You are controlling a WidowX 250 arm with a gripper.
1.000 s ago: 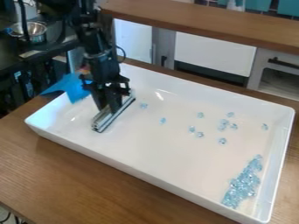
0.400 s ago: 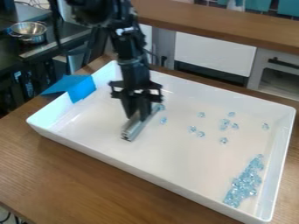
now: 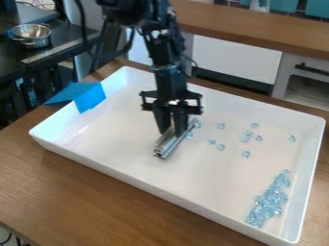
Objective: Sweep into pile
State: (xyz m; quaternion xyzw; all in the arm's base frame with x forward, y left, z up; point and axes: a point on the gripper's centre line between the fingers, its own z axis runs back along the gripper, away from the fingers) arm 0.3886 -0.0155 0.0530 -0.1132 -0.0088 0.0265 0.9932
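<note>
Wood-grained tabletop (image 3: 70, 187) is supporting a broad white tray (image 3: 122, 137), with a metal bowl (image 3: 31, 32) sitting on a dark surface at far left. Near the tray's center, the robot's black gripper (image 3: 171, 130) is hanging over the floor of the tray, its fingers clamping a metal bar (image 3: 166, 147). Blue tape (image 3: 89, 97) is draping over the tray's left wall. The bar is lying slantwise, its long axis running from near left to far right, its straight, silvery-gray length showing lengthwise grooves. Pale blue, glassy pieces are forming an elongated pile (image 3: 269, 201) at near right, while loose pieces (image 3: 245, 154) are dotting the tray's right half, two sitting just beside the bar's far end.
</note>
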